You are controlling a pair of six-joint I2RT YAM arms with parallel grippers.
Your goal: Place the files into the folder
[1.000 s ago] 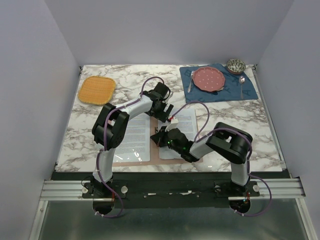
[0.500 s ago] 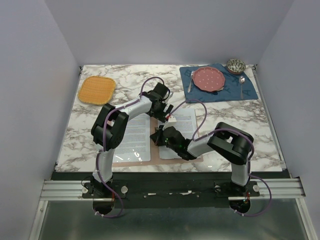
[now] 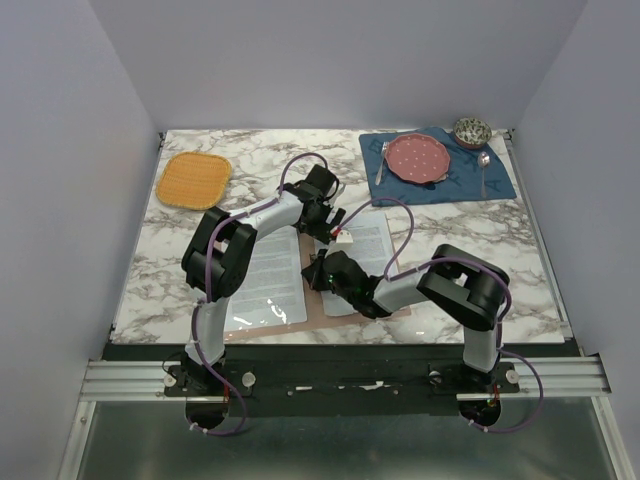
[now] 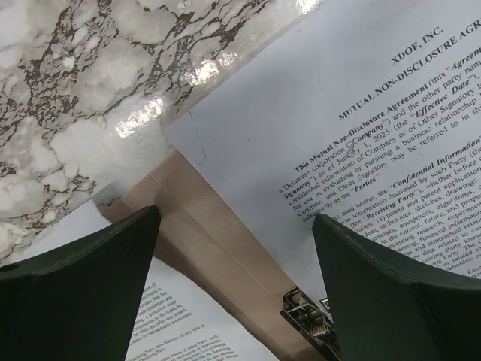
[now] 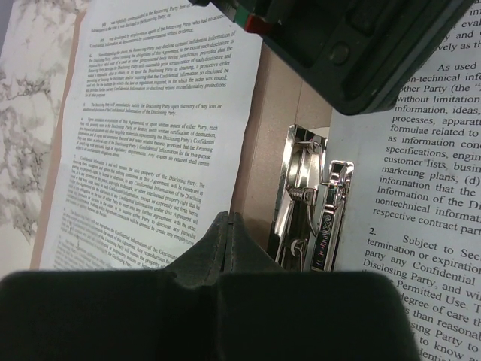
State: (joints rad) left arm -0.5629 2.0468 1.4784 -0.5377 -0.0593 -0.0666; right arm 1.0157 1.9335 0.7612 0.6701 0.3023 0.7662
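The pinkish-brown folder [image 3: 312, 303] lies open on the marble table. One white printed sheet [image 3: 268, 278] lies on its left half and the other [image 3: 372, 246] on its right half. My left gripper [image 3: 336, 233] hangs open and empty over the top of the spine. Its wrist view shows the spine [image 4: 218, 237], the metal clip [image 4: 307, 316] and both sheets [image 4: 361, 128] [image 4: 180, 323]. My right gripper [image 3: 318, 272] is shut, with nothing seen in it. Its tips [image 5: 228, 226] sit at the spine [image 5: 276, 135], between the left sheet [image 5: 150, 128] and the clip [image 5: 316, 203].
An orange woven mat [image 3: 193, 178] lies at the back left. A blue placemat [image 3: 500, 180] at the back right carries a pink plate [image 3: 417, 158], a fork [image 3: 381, 160] and a spoon [image 3: 484, 165]. A patterned bowl [image 3: 472, 130] sits behind it.
My right gripper has turned slightly but stayed in about the same place at the spine. The left arm has hardly moved.
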